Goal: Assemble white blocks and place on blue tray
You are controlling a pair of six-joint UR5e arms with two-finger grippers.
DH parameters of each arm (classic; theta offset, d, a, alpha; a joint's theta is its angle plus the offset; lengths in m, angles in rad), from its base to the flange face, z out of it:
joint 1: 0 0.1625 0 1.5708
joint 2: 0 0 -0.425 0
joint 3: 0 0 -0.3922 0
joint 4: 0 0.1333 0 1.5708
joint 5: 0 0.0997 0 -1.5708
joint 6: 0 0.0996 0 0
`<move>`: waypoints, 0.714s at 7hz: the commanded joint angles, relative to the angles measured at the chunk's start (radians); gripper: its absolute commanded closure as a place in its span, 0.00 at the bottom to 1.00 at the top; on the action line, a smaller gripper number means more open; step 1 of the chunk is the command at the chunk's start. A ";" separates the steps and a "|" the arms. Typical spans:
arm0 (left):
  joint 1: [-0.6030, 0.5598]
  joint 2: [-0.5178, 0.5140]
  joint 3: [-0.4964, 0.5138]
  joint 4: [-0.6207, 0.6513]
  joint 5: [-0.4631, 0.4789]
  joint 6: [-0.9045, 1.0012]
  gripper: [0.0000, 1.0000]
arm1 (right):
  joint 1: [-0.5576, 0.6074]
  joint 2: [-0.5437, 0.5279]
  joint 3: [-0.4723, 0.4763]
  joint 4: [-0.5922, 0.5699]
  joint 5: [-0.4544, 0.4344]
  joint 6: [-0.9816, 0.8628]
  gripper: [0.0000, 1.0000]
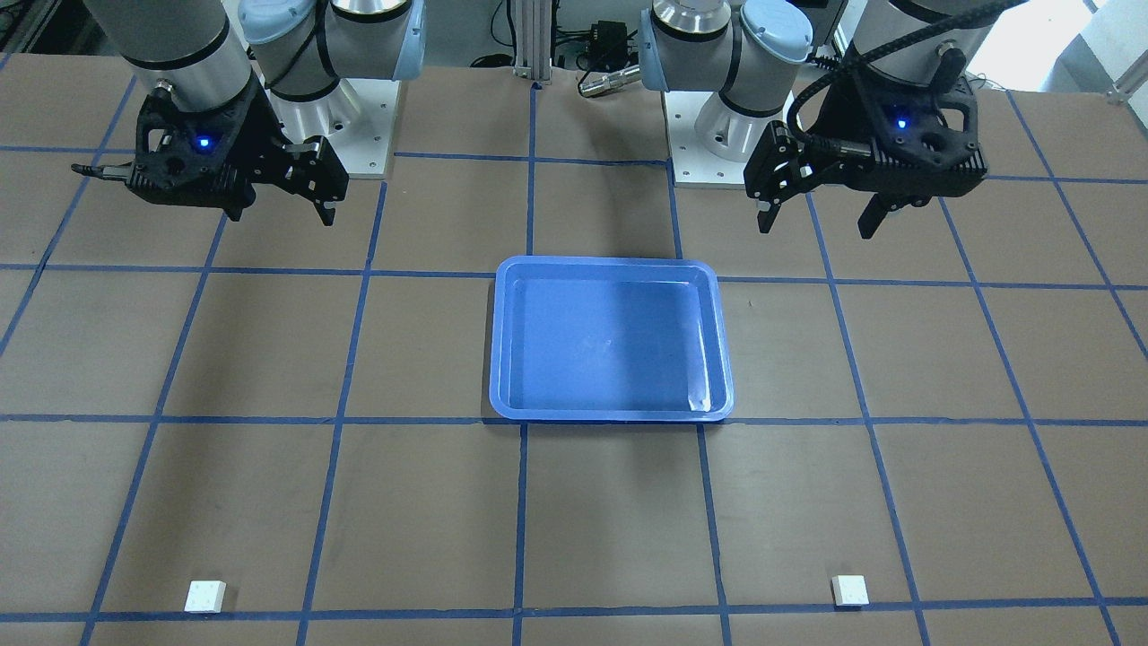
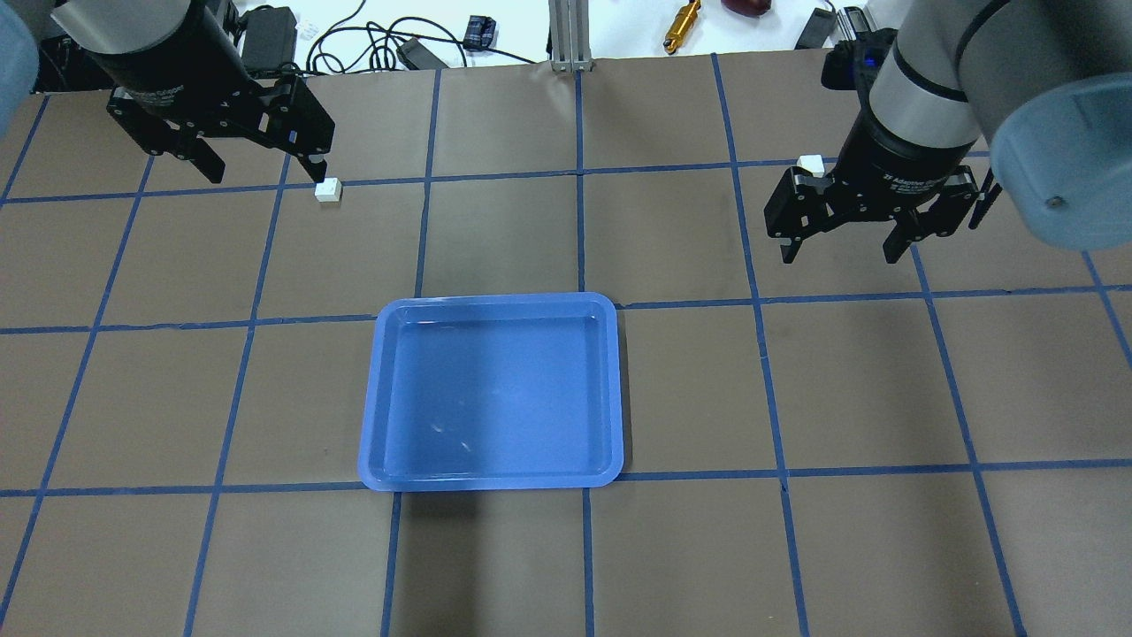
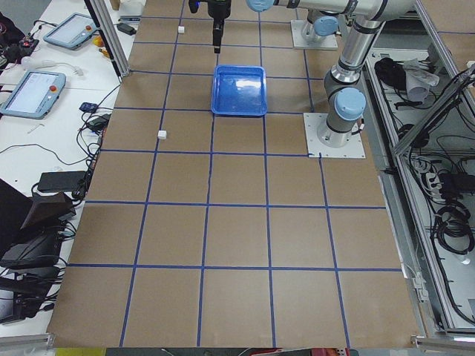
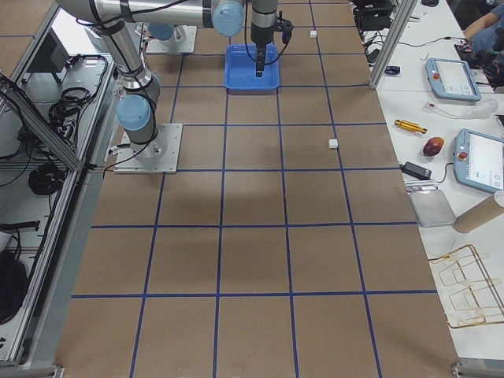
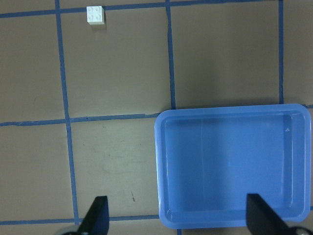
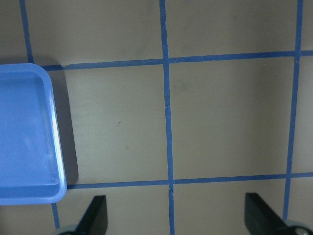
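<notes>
1. The left gripper hung above the far-left part of the table. Its fingers were spread wide and gripped nothing.
2. The first white block lay on the table just beside a tape line. The overhead view put it close under that gripper's inner fingertip, but the front-facing view showed it well clear. The left wrist view had it studs up, well apart from the tray.
3. The blue tray sat flat mid-table between the two arms, with its glossy floor bare.
4. The second white block lay at far right, partly hidden behind the right arm's tool overhead, so its studs could not be made out there. The front-facing view showed it alone by a tape line, well apart from the tray.
5. The right gripper hung above the table with its fingers released and wide apart, holding nothing.
</notes>
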 commanded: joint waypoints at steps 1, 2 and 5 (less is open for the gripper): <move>0.012 0.008 -0.032 0.053 0.004 0.063 0.00 | -0.002 -0.012 -0.008 0.023 0.010 -0.002 0.00; 0.015 0.011 -0.031 0.067 0.010 0.066 0.00 | 0.000 -0.018 -0.002 0.032 0.010 -0.002 0.00; 0.021 -0.012 -0.012 0.054 0.004 0.048 0.00 | 0.000 -0.018 -0.005 0.038 0.013 -0.002 0.00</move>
